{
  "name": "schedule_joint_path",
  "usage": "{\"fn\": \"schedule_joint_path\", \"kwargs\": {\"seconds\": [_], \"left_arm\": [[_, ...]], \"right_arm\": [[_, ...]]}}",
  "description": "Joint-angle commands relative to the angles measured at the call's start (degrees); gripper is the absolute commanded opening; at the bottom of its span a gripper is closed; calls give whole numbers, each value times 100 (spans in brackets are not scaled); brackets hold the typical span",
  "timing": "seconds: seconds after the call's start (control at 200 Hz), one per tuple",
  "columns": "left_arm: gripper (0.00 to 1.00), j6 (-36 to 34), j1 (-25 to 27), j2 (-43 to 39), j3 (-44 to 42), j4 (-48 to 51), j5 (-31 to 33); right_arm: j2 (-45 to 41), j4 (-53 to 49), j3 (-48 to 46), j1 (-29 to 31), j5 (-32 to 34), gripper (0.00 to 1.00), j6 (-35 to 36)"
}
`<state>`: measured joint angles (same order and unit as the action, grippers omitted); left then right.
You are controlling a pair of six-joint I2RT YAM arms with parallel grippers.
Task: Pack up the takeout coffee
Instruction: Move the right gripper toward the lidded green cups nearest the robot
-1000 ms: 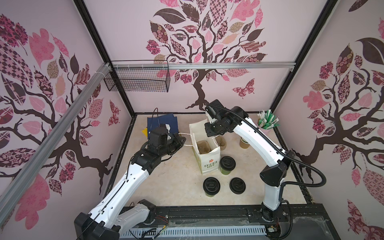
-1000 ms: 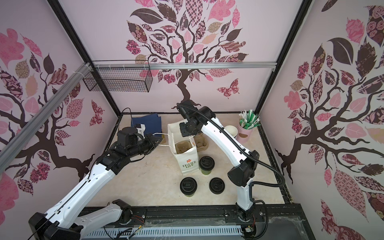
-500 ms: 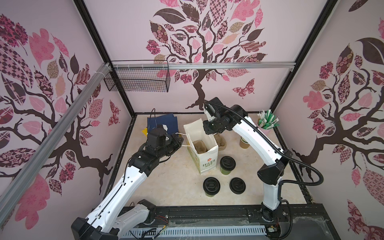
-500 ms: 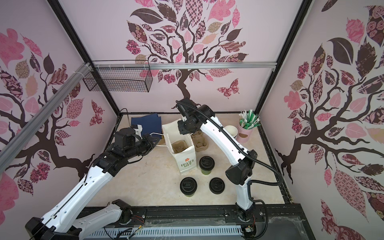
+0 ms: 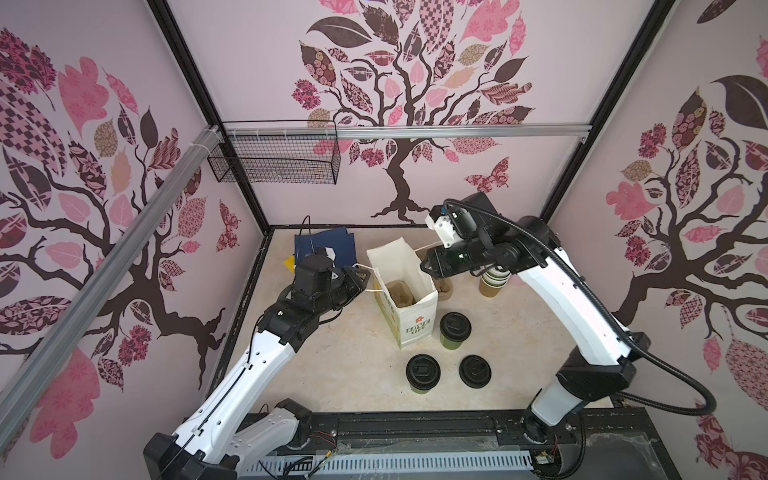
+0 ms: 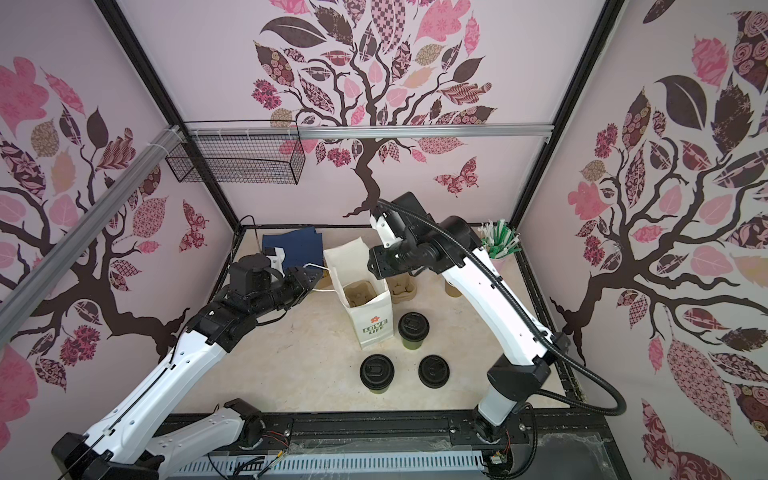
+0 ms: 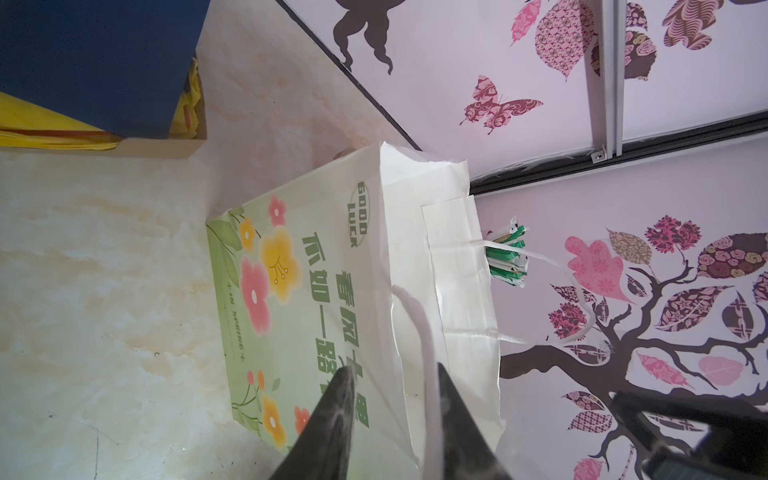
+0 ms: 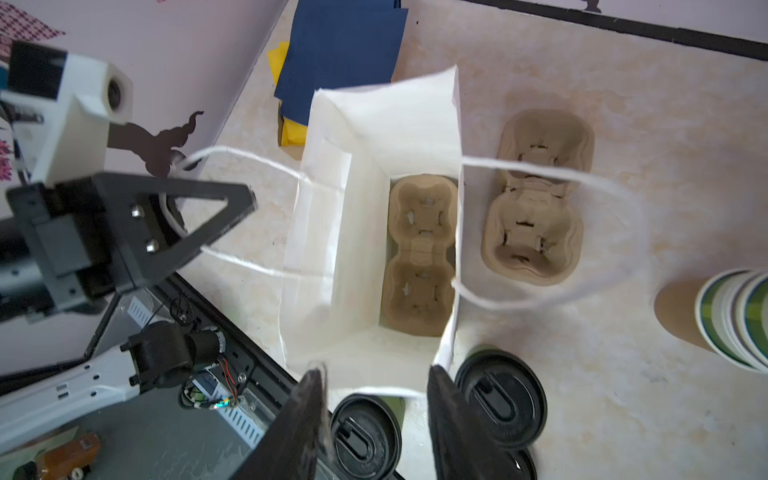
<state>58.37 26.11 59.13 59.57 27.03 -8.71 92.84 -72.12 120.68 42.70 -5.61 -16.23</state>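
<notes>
The white paper bag (image 5: 409, 320) (image 6: 372, 322) stands open mid-table with a brown cup carrier (image 8: 422, 253) inside. One takeout coffee (image 5: 455, 330) (image 6: 413, 328) stands against the bag's front right corner, and a second takeout coffee (image 5: 422, 371) (image 6: 376, 371) stands in front of the bag. My left gripper (image 5: 362, 276) (image 7: 390, 374) is open at the bag's left side, with the white handle (image 7: 415, 324) running loosely between its fingers. My right gripper (image 5: 426, 266) (image 8: 376, 374) is open above the bag's right rim and holds nothing; one fingertip (image 8: 440, 374) is at the rim.
A loose black lid (image 5: 475, 371) lies beside the front cup. A second carrier (image 8: 536, 199) and a stack of lidless cups (image 5: 494, 280) stand right of the bag, with a straw holder (image 6: 500, 245) behind. Blue napkins (image 5: 328, 249) lie back left. A wire basket (image 5: 274, 162) hangs on the wall.
Both grippers were shut a second ago and now stand open. The bag's handles have slackened, and the bag stays upright in the same place.
</notes>
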Motion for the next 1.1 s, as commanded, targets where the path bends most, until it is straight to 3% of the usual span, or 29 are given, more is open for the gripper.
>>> {"fn": "schedule_joint_path", "kwargs": {"seconds": [0.0, 0.075, 0.39, 0.755, 1.095], "left_arm": [[34, -123, -40, -66, 74, -221, -90], [36, -160, -63, -104, 88, -198, -122], [42, -135, -96, -534, 35, 259, 336], [50, -5, -105, -1031, -93, 718, 799], [52, 69, -98, -1136, -151, 840, 790]], "right_arm": [[-556, -365, -702, 481, 337, 45, 140], [-824, -397, -1309, 1198, 787, 49, 30], [-1405, 245, -3536, 3101, 1131, 63, -1055], [-1026, 916, -4760, 3175, 1404, 89, -1430], [-690, 1255, -4757, 3011, 1578, 87, -1737]]}}
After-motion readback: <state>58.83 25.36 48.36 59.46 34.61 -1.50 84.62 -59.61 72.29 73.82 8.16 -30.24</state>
